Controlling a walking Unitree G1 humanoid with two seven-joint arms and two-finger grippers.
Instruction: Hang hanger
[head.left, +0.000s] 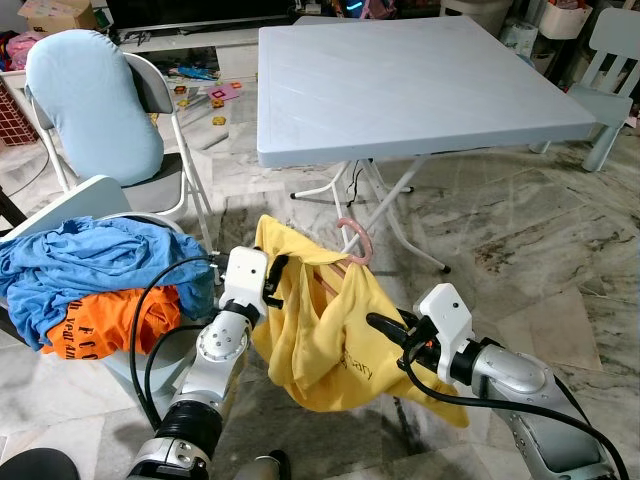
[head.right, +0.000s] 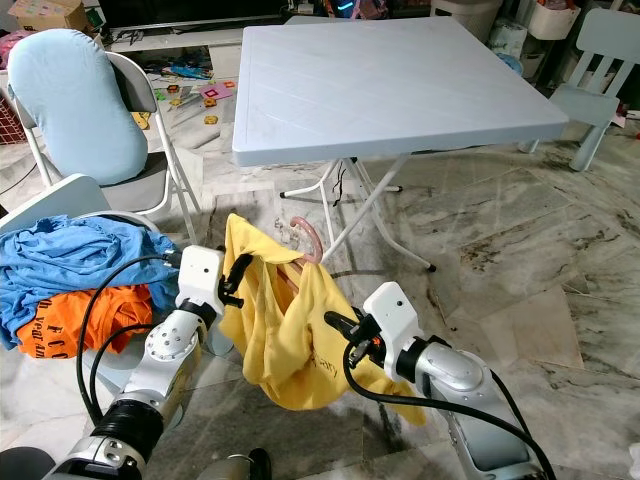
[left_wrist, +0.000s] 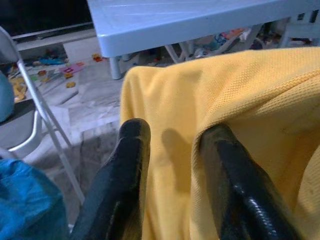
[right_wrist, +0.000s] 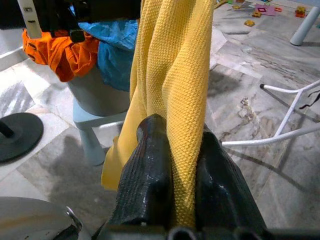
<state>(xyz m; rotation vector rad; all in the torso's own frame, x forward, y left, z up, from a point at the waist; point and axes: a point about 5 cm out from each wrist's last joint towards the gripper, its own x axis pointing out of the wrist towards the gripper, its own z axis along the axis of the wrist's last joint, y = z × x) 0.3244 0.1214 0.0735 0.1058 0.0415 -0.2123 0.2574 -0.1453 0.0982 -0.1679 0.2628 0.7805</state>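
Marble floor (head.left: 520, 240) across the whole scene. At twelve o'clock, well apart from the work, a pale blue folding table (head.left: 420, 80) on white legs. At ten o'clock a folding chair (head.left: 150, 110) with a light blue cushion (head.left: 90, 100) against its back. At nine o'clock, near the left arm, a heap of laundry: blue cloth (head.left: 90, 265) over an orange garment (head.left: 110, 320), resting on a pale stool. At centre, held off the floor, a yellow shirt (head.left: 320, 340) draped over a hanger, pink hook (head.left: 357, 238) standing up at the shirt's one o'clock and catching on nothing. Left gripper (left_wrist: 175, 150) at the shirt's upper nine o'clock edge, fingers (left_wrist: 125, 170) parted with yellow fabric lying between and over them; whether a firm hold exists cannot be told. Right gripper (right_wrist: 175, 170) at the shirt's lower four o'clock side, fingers pressed together on a fold of the yellow cloth. Judged status: garment apparently mounted on the hanger and carried between both arms; hanging itself not yet done. No rail, rod or rack identified. Remaining, by judgement: locating a support, raising the hook to it, seating it, letting go on both sides.
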